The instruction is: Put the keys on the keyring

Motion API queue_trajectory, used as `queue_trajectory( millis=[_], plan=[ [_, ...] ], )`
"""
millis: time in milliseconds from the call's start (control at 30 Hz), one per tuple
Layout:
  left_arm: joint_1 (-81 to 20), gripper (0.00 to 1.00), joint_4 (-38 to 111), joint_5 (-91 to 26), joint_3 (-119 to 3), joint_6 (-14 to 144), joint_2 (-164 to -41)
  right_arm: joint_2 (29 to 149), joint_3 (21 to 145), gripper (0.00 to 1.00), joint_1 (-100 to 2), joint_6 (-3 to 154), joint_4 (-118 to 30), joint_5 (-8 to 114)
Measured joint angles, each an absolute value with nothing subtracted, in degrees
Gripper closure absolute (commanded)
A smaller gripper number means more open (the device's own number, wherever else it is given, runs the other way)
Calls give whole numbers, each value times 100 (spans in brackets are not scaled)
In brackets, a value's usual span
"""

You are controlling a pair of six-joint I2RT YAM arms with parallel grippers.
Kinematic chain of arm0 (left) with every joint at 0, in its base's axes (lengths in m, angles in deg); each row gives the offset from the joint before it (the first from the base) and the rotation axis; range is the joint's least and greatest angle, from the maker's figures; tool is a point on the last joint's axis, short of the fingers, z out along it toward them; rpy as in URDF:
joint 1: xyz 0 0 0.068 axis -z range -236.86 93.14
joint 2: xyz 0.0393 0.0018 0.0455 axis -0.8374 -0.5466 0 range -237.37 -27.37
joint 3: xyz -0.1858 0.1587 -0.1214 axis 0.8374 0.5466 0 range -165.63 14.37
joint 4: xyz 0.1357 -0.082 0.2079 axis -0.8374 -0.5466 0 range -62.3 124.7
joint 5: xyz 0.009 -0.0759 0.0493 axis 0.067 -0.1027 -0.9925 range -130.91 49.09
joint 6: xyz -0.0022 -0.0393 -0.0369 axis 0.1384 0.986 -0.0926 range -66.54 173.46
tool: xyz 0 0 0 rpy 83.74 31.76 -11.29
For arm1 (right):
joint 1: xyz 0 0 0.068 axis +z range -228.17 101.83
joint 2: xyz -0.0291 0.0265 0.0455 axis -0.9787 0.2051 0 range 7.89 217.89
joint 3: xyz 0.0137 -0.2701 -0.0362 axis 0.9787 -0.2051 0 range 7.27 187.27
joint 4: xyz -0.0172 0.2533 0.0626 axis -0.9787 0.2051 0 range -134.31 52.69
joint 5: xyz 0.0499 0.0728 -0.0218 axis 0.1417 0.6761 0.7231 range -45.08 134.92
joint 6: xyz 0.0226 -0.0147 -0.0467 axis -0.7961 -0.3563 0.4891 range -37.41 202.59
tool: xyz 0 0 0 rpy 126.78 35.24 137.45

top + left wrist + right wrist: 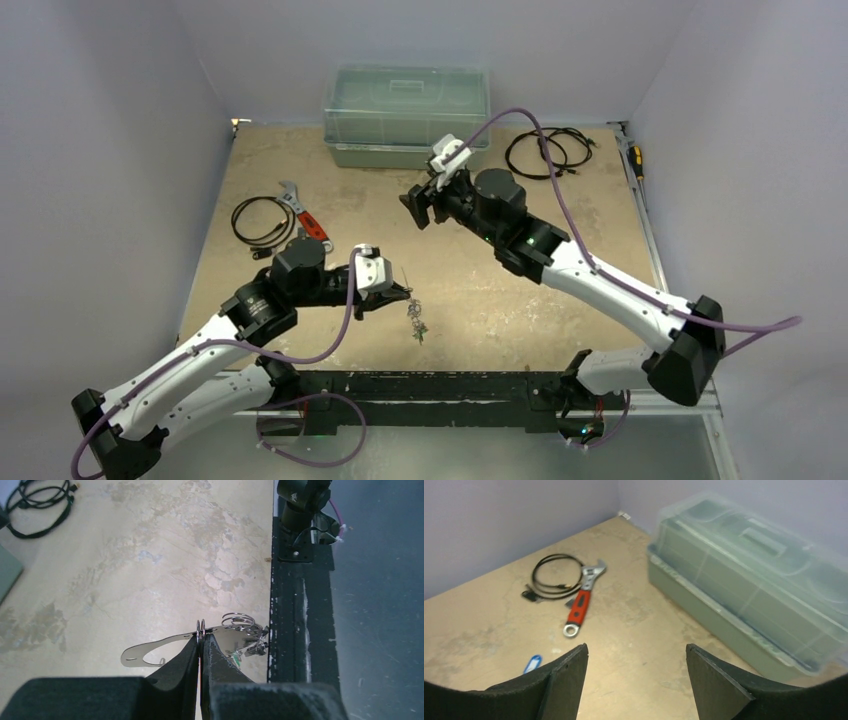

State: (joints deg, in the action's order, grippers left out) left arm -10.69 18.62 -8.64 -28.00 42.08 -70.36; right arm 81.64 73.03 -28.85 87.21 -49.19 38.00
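Silvery metal, thin and flat: the keyring (150, 651) is held edge-on in the left gripper (201, 637), whose fingers are clenched hard on it with no gap showing. It sits above the near part of the table (500, 300). A bunch of keys (249, 647) hangs from its far end, one with a green tag. Whether they touch the table cannot be told.

The right gripper (636, 650) is raised over the middle of the table with its fingers spread wide and nothing between them. A blue-tagged key (531, 663) lies flat on the table below and to one side of it, apart from the wrench (581, 605) and the black cable (551, 577). The plastic box (749, 580) stands well clear.

Risks, as judged:
- The hold is a pinch on a narrow edge. Any sideways push while a key is threaded on could twist the keyring in the pads or pop it out.
- The hanging keys add swinging weight, so a quick move of the left arm would set them rocking and shift the ring's opening.
- The bunch hangs close to the black rail (287, 630) at the table's near edge, and a dropped ring could land there or go over.
- The blue-tagged key lies flat and is small. Fingers closing on it may skid it along or catch only the tag, leaving the key hanging at an odd angle.
- Bringing that key across puts both grippers close together, and contact could knock the ring.
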Motion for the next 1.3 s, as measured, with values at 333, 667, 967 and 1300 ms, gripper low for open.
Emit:
queue_trajectory(
  millis=[333, 667, 967, 1300],
  plan=[
    [-1069, 100, 1392, -503, -2966, 5205, -6928, 10407, 9180, 29, -2920, 8455, -3553, 5851],
    [-1065, 100, 1600, -202, -2595, 6062, -6277, 11865, 9847, 31, -2395, 8877, -2576, 6863],
    [-1065, 100, 1742, -195, -2256, 6385, -6102, 12680, 10208, 38, -1873, 9143, -2609, 6539],
    [-1065, 100, 1762, -156, -2225, 6403, -6104, 13288, 10227, 34, -1761, 8514, -3590, 5433]
  ],
)
